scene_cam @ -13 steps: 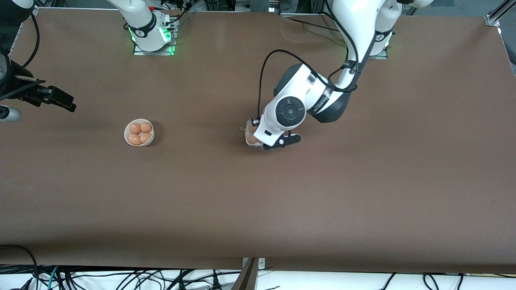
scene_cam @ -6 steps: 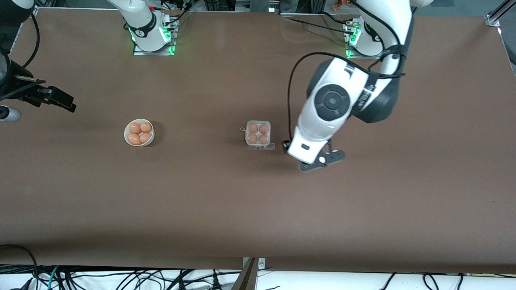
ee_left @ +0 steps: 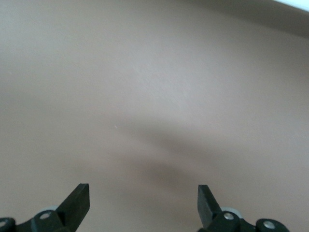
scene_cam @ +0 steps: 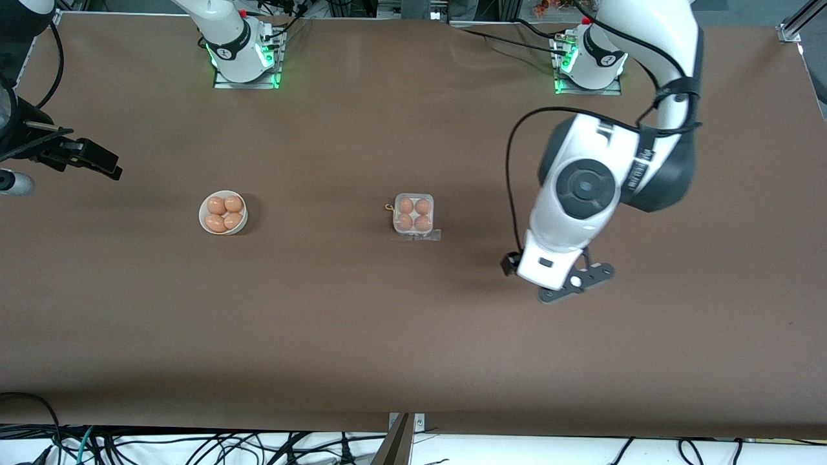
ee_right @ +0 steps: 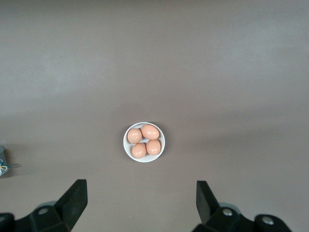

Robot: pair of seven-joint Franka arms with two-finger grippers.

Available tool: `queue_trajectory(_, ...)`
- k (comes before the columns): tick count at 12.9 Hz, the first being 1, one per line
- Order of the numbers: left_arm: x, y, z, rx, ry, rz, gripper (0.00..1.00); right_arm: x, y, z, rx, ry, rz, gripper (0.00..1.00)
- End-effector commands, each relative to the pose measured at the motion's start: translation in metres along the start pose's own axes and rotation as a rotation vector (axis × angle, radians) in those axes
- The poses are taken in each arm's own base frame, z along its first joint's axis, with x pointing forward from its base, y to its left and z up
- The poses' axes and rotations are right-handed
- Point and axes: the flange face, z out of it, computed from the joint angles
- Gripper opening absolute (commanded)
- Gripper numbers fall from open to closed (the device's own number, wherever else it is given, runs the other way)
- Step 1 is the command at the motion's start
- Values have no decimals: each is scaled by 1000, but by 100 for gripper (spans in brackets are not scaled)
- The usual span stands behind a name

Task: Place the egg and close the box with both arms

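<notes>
Mostly cut off: left end effector [ee_left: 143,203] wide over bare table [scene_cam: 413,336]; right end effector [ee_right: 141,200] wide too.

I'm working in a robotics lab, no kitchen: my two white jointed arms are bolted to metal base plates [scene_cam: 245,81] glowing green along one edge of a wide brown matte table [scene_cam: 413,336]. Tangled black cables [scene_cam: 194,445] trail along the table's near edge, and aluminium frame rails [scene_cam: 798,22] show at the corner.
</notes>
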Motion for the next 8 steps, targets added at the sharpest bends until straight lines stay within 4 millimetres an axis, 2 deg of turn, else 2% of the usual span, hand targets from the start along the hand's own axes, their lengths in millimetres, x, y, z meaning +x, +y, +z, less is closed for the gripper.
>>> queue_trajectory(1, 35, -69, -52, -49, 10, 62, 100, -3, -1, -1, 11, 6, 15, 100)
queue_trajectory(2, 41, -92, -54, -54, -18, 115, 100, -3, -1, -2, 11, 6, 13, 100)
queue_trajectory(3, 50, -124, -66, -68, -22, 144, 100, -3, -1, -1, 11, 4, 13, 100)
queue_trajectory(5, 55, -170, -79, -71, -23, 214, 100, -3, -1, -1, 11, 4, 13, 100)
queue_trajectory(7, 52, -221, -96, -83, -23, 222, 100, -3, -1, -1, 11, 3, 13, 100)
queue_trajectory(8, 43, -234, -103, -89, -26, 238, 100, -3, -1, -1, 11, 4, 15, 100)
